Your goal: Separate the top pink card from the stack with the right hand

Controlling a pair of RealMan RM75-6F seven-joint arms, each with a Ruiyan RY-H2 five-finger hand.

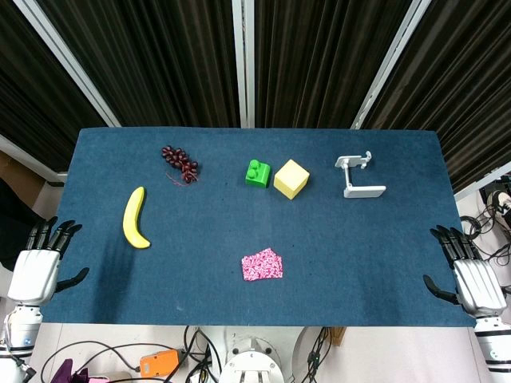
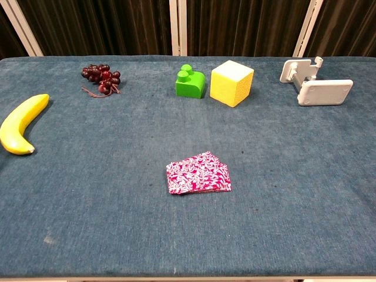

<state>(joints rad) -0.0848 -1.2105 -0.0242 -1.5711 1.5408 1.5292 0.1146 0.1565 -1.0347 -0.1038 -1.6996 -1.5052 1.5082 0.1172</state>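
A small stack of pink patterned cards lies flat on the blue table, near the front edge and about midway across; the cards are slightly fanned. My right hand hovers at the table's right front corner with fingers spread and nothing in it, far to the right of the cards. At the left front corner my left hand is also empty, fingers apart. Neither hand shows in the chest view.
A banana lies at the left. Dark grapes, a green block, a yellow cube and a white phone stand line the back of the blue table. Cables hang below the front edge.
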